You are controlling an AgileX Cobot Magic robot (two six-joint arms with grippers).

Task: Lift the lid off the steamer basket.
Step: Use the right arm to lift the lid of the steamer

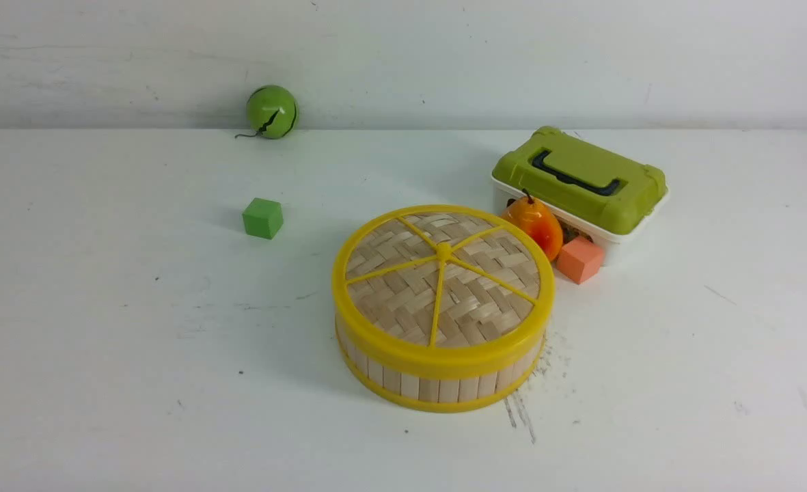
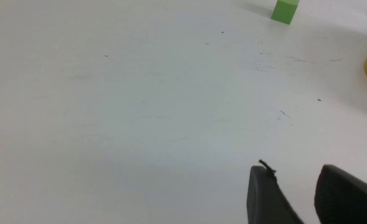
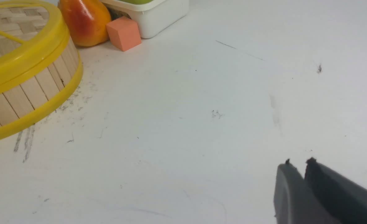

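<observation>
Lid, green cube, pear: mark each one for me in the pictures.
lid [image 1: 443,252]: front view, on its yellow hub.
green cube [image 1: 262,218]: front view, middle of its visible faces.
pear [image 1: 533,224]: front view, on its orange belly.

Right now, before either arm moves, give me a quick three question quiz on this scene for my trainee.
1. True or false: the lid sits on the steamer basket.
2. The orange cube is: A) on the lid, B) beside the pear, C) inside the steamer basket.
3. Which is open, the left gripper or the right gripper?
Key: 1 true; 2 B; 3 left gripper.
</observation>
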